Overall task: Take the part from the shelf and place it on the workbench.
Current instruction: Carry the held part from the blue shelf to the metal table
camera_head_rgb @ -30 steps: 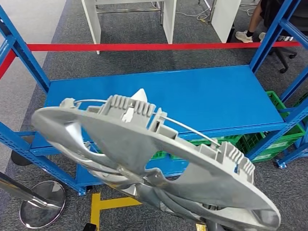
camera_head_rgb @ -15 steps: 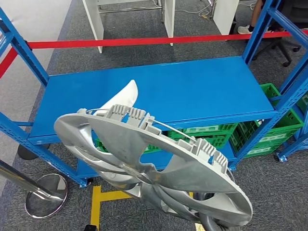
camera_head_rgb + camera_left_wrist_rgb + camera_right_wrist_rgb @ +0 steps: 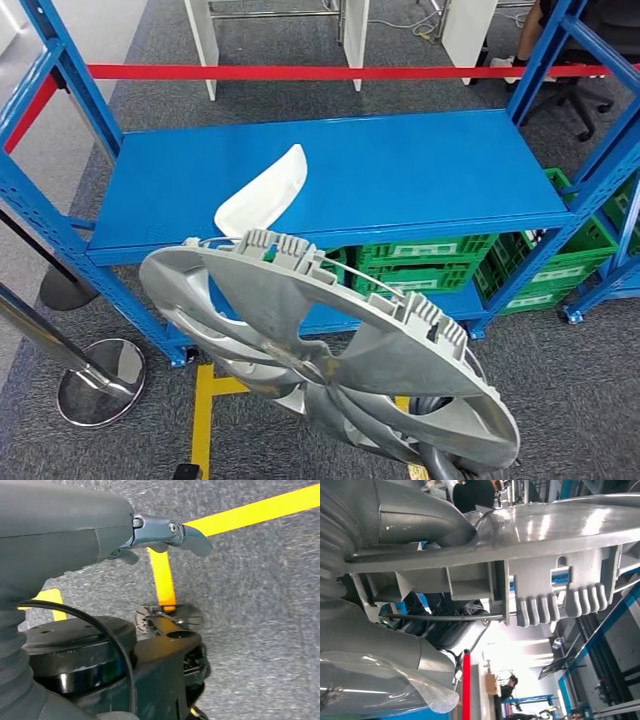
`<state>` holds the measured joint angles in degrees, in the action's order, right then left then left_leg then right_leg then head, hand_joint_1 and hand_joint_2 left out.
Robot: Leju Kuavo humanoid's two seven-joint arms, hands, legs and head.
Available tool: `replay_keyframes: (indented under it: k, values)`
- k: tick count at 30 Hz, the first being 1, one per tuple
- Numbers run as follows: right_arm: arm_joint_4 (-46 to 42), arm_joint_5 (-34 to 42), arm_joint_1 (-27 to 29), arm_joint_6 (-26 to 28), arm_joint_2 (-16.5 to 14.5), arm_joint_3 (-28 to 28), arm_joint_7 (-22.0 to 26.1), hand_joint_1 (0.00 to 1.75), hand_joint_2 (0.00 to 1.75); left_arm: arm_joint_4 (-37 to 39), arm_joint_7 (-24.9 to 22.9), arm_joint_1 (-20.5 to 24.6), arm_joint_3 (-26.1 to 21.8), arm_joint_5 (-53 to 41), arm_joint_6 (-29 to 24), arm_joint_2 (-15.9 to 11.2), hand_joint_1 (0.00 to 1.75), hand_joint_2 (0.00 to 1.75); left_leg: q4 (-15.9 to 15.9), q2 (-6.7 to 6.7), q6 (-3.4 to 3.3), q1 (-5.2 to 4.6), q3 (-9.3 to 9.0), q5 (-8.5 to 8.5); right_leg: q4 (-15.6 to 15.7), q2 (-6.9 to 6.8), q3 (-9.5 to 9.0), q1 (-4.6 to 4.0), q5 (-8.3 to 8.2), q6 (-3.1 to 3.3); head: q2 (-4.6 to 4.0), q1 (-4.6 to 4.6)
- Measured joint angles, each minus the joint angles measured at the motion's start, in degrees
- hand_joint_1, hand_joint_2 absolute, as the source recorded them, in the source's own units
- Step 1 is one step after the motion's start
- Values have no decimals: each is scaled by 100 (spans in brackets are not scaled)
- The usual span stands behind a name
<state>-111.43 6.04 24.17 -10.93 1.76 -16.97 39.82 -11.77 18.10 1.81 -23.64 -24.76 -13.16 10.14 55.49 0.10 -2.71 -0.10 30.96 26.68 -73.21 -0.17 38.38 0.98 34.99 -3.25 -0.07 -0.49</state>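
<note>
- I am watching a big silver wheel cover [image 3: 324, 370] being held out in front of the blue shelf [image 3: 423, 180]; it is off the shelf, tilted, one edge low.
- I am worrying it may slip or clip the shelf post as I turn toward the workbench (the grip sits near one rim, so the far side levers down).
- My right hand [image 3: 395, 517] is gripping the cover's edge, thumb over the face.
- My left hand [image 3: 68, 530] is hanging over the floor, fingers extended, holding nothing.
</note>
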Motion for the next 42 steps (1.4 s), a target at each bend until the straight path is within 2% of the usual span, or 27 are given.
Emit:
replay_keyframes:
  k: [1, 3, 5, 6, 8, 9, 11, 13, 14, 15, 16, 18, 20, 23, 24, 26, 28, 29, 30, 31, 33, 35, 36, 38, 39, 40, 42]
  values:
    - [7, 0, 0, 0, 1, 7, 0, 175, 175, 1, 0, 0, -7, 0, 0, 2, 0, 175, 29, 3, 13, 3, 82, -40, 139, -1, -178, 8, -153, -10, 0, -1]
    - [11, 0, -6, 0, 1, 15, -1, 175, 175, 0, 0, 2, -23, 0, 0, 9, 0, 175, 117, 2, 56, 1, 228, -99, 899, 2, -772, 24, -375, -20, 0, 3]
    - [12, 0, -10, 1, 2, 22, 0, 175, 175, 0, 1, 4, -38, -1, 0, 14, 0, 175, 204, -1, 110, -12, 333, -163, 1581, 23, -1215, 18, -325, 23, 0, -1]
    - [13, -1, -7, 1, 4, 27, 0, 175, 175, 1, 2, 4, -43, -1, 0, 14, 0, 175, 224, -2, 135, -18, 371, -207, 1714, 32, -1278, 3, -275, 58, 0, -3]
    - [16, -1, 2, 0, 8, 39, 0, 175, 175, 3, 4, -4, -55, 1, -1, 12, 0, 175, 244, -10, 187, -10, 434, -259, 1742, 23, -1174, 2, -314, 146, 0, -1]
    - [18, -1, 3, 0, 10, 46, 0, 175, 175, 4, 4, -9, -61, 1, -1, 11, 0, 175, 302, -14, 218, -4, 476, -178, 1737, 10, -1118, 8, -356, 195, 0, -9]
    - [20, -1, -1, 0, 12, 62, 1, 175, 175, 8, 4, -13, -71, 1, -1, 8, 0, 175, 712, -19, 281, 16, 603, 273, 1731, -23, -1025, 25, -452, 283, 0, -32]
    - [20, 0, 1, 0, 12, 76, 1, 175, 175, 8, 4, -13, -75, 2, -1, 7, 0, 175, 1427, -19, 331, 31, 742, 780, 1708, -48, -907, 16, -546, 324, 0, -50]
    - [20, 1, 1, 0, 12, 82, 1, 175, 175, 8, 4, -13, -76, 2, -1, 7, 0, 175, 1703, -19, 345, 34, 759, 884, 1688, -59, -834, 12, -590, 324, 0, -49]
    - [20, 1, 1, 0, 12, 88, 0, 175, 175, 8, 4, -13, -77, 2, 0, 6, 0, 175, 1809, -19, 349, 35, 703, 861, 1664, -67, -759, 10, -628, 321, 0, -51]
    - [20, 1, 2, 0, 12, 92, 0, 175, 175, 8, 4, -13, -77, 2, 0, 6, 0, 175, 1693, -19, 344, 35, 549, 733, 1633, -71, -686, 10, -660, 315, 0, -51]
    - [21, 1, 1, 0, 12, 97, 0, 175, 175, 8, 4, -9, -77, 2, 0, 4, 0, 175, 967, -22, 300, 32, 40, 454, 1574, -72, -569, 8, -708, 288, 0, -52]
    - [21, 0, -4, 0, 12, 98, 0, 175, 175, 8, 4, -3, -78, 2, -1, 4, 0, 175, 290, -28, 249, 12, -349, 394, 1537, -75, -497, -2, -770, 232, 0, -48]
    - [15, -193, -46, 32, 12, 80, 2, 175, 175, 10, 38, -6, -80, -33, 58, -11, 0, 175, 58, -34, 172, -8, -373, 367, 1556, -100, -423, 9, -884, 128, 0, -46]
    - [10, -342, -104, 74, 12, 48, 1, 175, 175, 10, 62, -7, -81, -61, 116, -31, 0, 175, 28, -35, 131, 2, -342, 316, 1533, -92, -381, 11, -832, 100, 0, -41]
    - [5, -599, -257, 207, 12, -65, -4, 175, 175, 10, 118, -6, -80, -113, 272, -81, 0, 175, -18, -40, 47, 25, -248, 202, 1207, -52, -236, 10, -454, 65, 0, -27]
    - [8, -683, -376, 336, 13, -185, -6, 175, 175, 10, 170, -3, -78, -151, 401, -127, 0, 175, 15, -75, 11, 8, -104, 105, 525, -20, -74, 9, 48, 58, 0, -20]
    - [9, -692, -420, 397, 13, -242, -5, 175, 175, 10, 196, -5, -78, -165, 441, -143, 0, 175, 40, -103, 10, -2, -24, 59, 215, -12, -37, 9, 170, 56, 0, -20]
    - [8, -696, -459, 451, 15, -297, -4, 175, 175, 10, 219, -8, -77, -174, 468, -158, 0, 175, 70, -139, 13, -10, 57, 13, 46, -6, -62, 8, 167, 58, 0, -21]
    - [7, -698, -491, 498, 17, -348, -4, 175, 175, 10, 239, -10, -77, -179, 483, -169, 0, 175, 103, -180, 20, -15, 141, -29, 70, 3, -174, 7, 51, 66, 0, -21]
    - [5, -695, -534, 555, 21, -428, -4, 175, 175, 10, 258, -7, -77, -185, 494, -185, 0, 175, 172, -293, 49, -15, 296, -111, 664, 142, -643, 9, -235, 111, 0, -21]
    - [0, -689, -563, 584, 25, -475, -4, 175, 175, 10, 263, 2, -77, -191, 496, -194, 0, 175, 235, -417, 103, -17, 428, -206, 1418, 397, -1142, 15, -267, 160, 0, -24]
    - [-4, -685, -577, 595, 26, -491, -3, 175, 175, 10, 267, 2, -77, -194, 496, -198, 0, 175, 250, -476, 136, -10, 482, -266, 1638, 473, -1270, 10, -217, 177, 0, -23]
    - [-12, -677, -597, 603, 28, -518, -1, 175, 175, 11, 270, -14, -77, -202, 496, -212, 0, 175, 237, -603, 214, 6, 563, -397, 1736, 394, -1260, -2, -229, 207, 0, -21]
    - [-14, -674, -608, 602, 30, -534, -1, 175, 175, 14, 272, -26, -77, -203, 496, -222, 0, 175, 247, -588, 251, 3, 603, -392, 1740, 313, -1216, 3, -275, 236, 0, -21]
    - [-16, -669, -613, 603, 31, -549, -1, 175, 175, 16, 273, -37, -77, -204, 495, -229, 0, 175, 326, -501, 293, 1, 645, -277, 1749, 226, -1155, 11, -329, 282, 0, -37]
    - [-27, -635, -611, 600, 33, -570, 0, 175, 175, 19, 290, -40, -76, -214, 493, -239, 0, 175, 780, -225, 372, 14, 773, 226, 1763, 36, -1048, 18, -424, 356, 0, -70]
